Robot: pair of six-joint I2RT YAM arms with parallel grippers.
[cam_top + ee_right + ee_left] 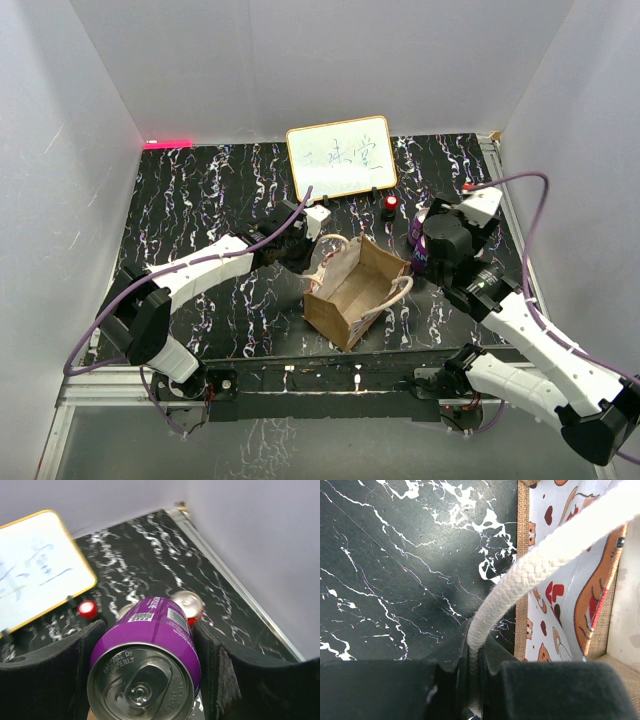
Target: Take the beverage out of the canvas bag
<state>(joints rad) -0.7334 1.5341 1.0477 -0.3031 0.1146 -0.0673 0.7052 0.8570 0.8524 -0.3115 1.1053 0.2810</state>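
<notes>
At the middle of the table, the canvas bag (352, 288) stands open. The left gripper (476, 674) is pinched tight on its white rope handle (530, 570). Just right of the bag and outside it, the right gripper (146, 654) clamps a purple can (150, 632) between its pads. Beyond that are a second can (187, 601), a small red cap (390, 204) and the whiteboard (340, 157).
</notes>
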